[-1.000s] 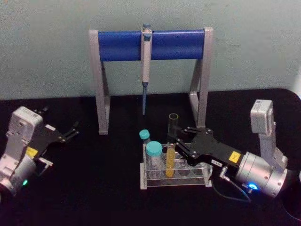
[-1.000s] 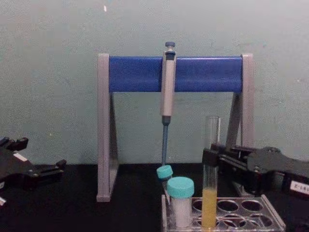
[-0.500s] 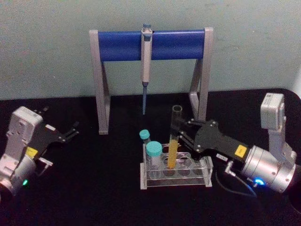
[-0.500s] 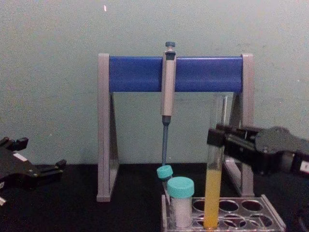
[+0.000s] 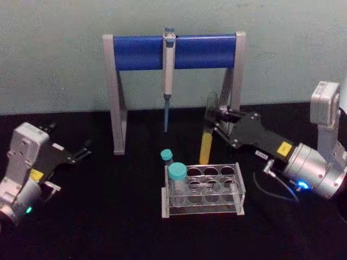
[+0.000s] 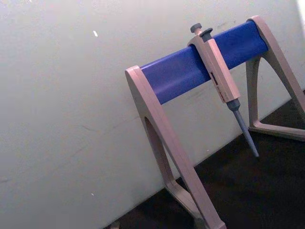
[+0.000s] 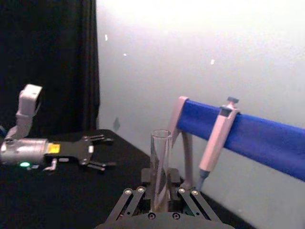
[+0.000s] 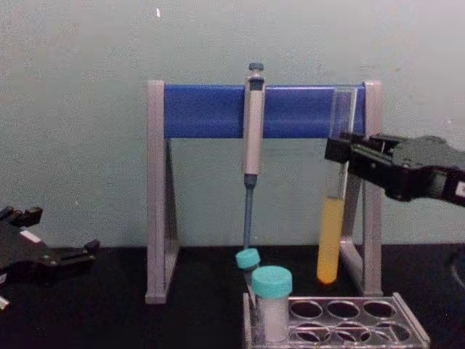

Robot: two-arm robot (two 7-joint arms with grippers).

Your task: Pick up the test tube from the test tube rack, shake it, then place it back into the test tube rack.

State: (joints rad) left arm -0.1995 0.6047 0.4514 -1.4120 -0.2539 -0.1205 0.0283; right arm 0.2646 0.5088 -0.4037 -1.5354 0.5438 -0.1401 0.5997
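My right gripper (image 5: 215, 121) is shut on the upper part of the test tube (image 5: 206, 142), a slim clear tube with yellow-orange liquid in its lower part. The tube hangs nearly upright in the air, above and behind the test tube rack (image 5: 201, 212). In the chest view the tube (image 8: 331, 240) has its round bottom well above the rack (image 8: 411, 325), with the right gripper (image 8: 339, 150) gripping it high up. The right wrist view sees the tube (image 7: 160, 160) from the side, its open mouth above the fingers of the right gripper (image 7: 160, 199). My left gripper (image 5: 82, 151) rests open at the table's left.
A grey-and-blue pipette stand (image 5: 142, 52) stands at the back, with a pipette (image 5: 168, 70) hanging from it just left of the raised tube. Two teal-capped tubes (image 5: 177, 173) stand in the rack's left end. The stand's right leg (image 8: 372, 189) is close behind the tube.
The right gripper has lifted the test tube straight out of the rack and carried it up and back toward the stand. The left arm has not moved.
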